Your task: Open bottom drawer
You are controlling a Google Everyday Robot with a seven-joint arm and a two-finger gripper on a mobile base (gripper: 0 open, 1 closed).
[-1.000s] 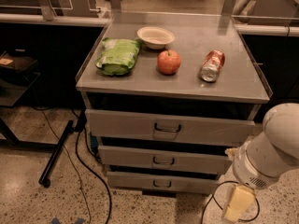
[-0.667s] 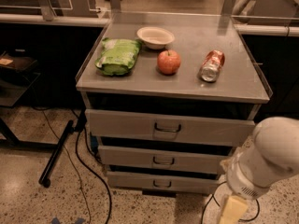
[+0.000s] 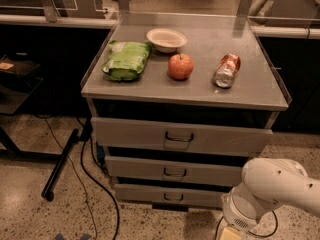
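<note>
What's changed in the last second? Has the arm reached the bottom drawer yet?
The arm has swung down and left, carrying the gripper to the picture's bottom edge, right of the bottom drawer. It is not yet at the handle. The drawer itself has not moved, and the green bag, bowl, apple and can on top stayed put.

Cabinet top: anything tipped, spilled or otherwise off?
Only the red-and-silver drink can, lying on its side at the right of the grey metal cabinet top; no spill visible. The short grey bottom drawer looks closed. The gripper sits at the frame's bottom edge, right of that drawer.
</note>
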